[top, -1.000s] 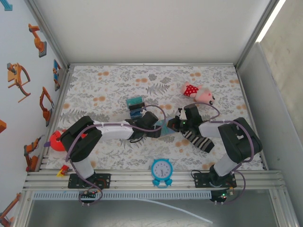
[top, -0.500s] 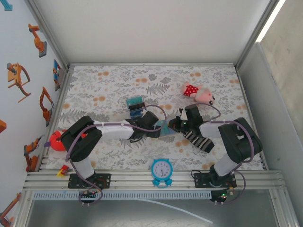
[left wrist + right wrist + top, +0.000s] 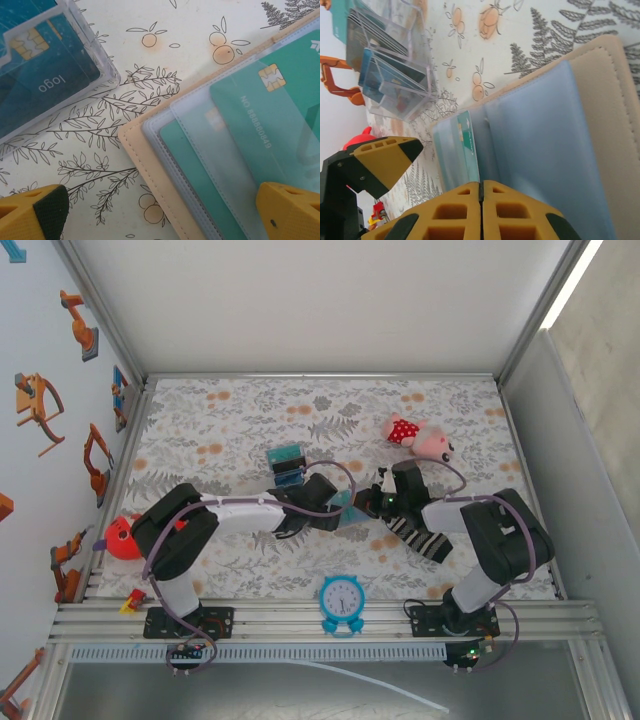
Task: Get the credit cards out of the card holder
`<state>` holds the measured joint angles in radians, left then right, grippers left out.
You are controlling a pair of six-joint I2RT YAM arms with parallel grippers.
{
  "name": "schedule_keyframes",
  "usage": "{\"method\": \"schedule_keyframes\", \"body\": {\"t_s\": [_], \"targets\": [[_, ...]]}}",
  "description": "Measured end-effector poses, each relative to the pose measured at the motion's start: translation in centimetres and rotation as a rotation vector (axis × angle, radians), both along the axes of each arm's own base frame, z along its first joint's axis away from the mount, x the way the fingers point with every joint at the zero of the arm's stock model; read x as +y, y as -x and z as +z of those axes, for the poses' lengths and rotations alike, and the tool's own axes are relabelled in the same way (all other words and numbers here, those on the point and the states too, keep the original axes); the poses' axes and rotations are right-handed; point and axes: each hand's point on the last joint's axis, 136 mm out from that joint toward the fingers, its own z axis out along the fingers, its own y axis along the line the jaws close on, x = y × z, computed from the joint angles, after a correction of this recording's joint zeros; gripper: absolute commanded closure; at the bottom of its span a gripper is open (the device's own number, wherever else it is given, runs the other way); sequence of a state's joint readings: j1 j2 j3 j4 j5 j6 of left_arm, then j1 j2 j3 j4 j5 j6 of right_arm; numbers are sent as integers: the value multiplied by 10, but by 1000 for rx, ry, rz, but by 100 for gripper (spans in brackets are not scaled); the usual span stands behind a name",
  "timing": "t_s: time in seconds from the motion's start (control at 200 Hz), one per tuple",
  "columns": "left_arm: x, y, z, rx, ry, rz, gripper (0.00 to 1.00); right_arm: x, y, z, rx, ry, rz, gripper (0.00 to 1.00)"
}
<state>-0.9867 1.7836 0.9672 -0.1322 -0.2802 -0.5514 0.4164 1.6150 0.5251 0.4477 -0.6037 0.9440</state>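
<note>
The tan card holder [image 3: 350, 510] lies open mid-table between both grippers; its stitched edge [image 3: 150, 165] and pale blue inside [image 3: 535, 130] show close up. Teal credit cards [image 3: 270, 115] sit in its clear sleeves. My left gripper [image 3: 160, 220] hovers open over the holder's corner, one yellow finger [image 3: 35, 212] on each side and nothing between them. My right gripper [image 3: 481, 210] is shut, and a clear sleeve with a teal credit card [image 3: 470, 145] runs straight into the seam of its fingers. In the top view the left gripper [image 3: 335, 504] and right gripper [image 3: 373, 502] nearly meet.
A clear plastic box [image 3: 286, 462] with blue cards stands just behind the left gripper [image 3: 45, 70]. A striped sock [image 3: 420, 535] lies under the right arm. A blue clock [image 3: 342, 602] sits at the front edge, a pink plush [image 3: 420, 438] behind, a red toy [image 3: 118, 537] far left.
The left arm has crept slightly toward the holder. The right gripper stays at the raised sleeve, barely shifted.
</note>
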Motion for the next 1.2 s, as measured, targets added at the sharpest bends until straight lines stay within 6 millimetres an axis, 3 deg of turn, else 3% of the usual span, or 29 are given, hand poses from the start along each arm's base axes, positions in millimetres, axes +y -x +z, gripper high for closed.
{"method": "schedule_keyframes", "body": {"t_s": [0.361, 0.431, 0.496, 0.781, 0.997, 1.202], "targets": [[-1, 0, -1, 0, -1, -2, 3, 6, 5, -7, 16, -82, 11, 84], [-1, 0, -1, 0, -1, -2, 3, 7, 4, -5, 8, -90, 13, 89], [-1, 0, -1, 0, -1, -2, 3, 8, 3, -3, 4, -98, 13, 100], [1, -2, 1, -8, -7, 0, 3, 7, 2, -1, -7, -95, 7, 100], [8, -2, 3, -10, -26, -8, 3, -4, 5, 5, -32, -3, 5, 100], [7, 1, 11, -2, -6, -23, 3, -17, -2, 29, -97, 135, 15, 100]]}}
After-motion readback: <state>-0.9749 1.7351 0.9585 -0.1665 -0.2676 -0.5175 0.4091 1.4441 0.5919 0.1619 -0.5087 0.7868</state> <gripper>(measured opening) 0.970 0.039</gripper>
